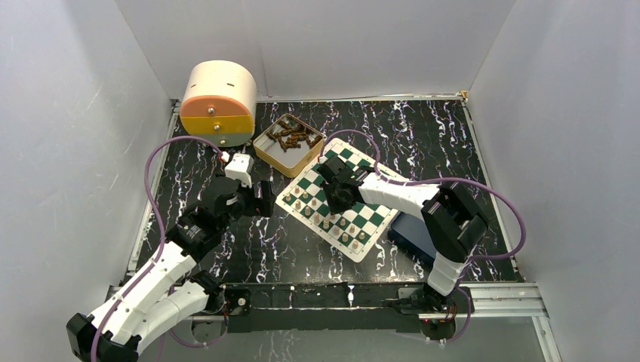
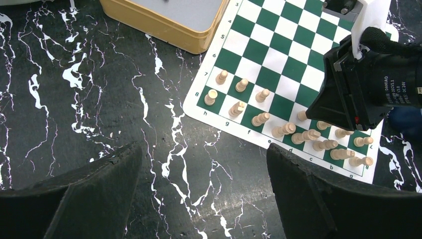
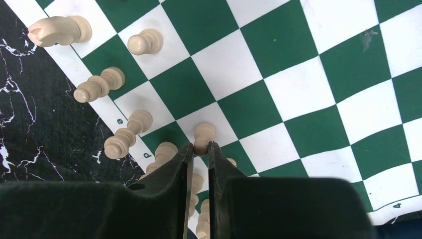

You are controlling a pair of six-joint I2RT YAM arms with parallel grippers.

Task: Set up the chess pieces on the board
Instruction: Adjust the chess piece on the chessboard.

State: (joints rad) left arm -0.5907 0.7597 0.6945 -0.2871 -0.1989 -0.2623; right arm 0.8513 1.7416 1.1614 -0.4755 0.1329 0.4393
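Observation:
The board (image 1: 375,219) lies at an angle in the middle of the marbled table. Light tan chess pieces (image 2: 241,85) stand in two rows along its near-left edge. My right gripper (image 3: 200,147) is shut on the head of a tan pawn (image 3: 204,133) over a square in the second row, beside the letter d. I cannot tell whether the pawn's base touches the board (image 3: 298,99). In the top view the right gripper (image 1: 337,197) hangs over the piece rows. My left gripper (image 2: 203,149) is open and holds nothing, above bare table just left of the board (image 2: 268,45).
A yellow tin (image 1: 289,142) with dark brown pieces sits behind the board's left corner. A round cream and orange drawer box (image 1: 219,102) stands at the back left. A dark blue tray (image 1: 413,235) lies under the right arm. White walls close in three sides.

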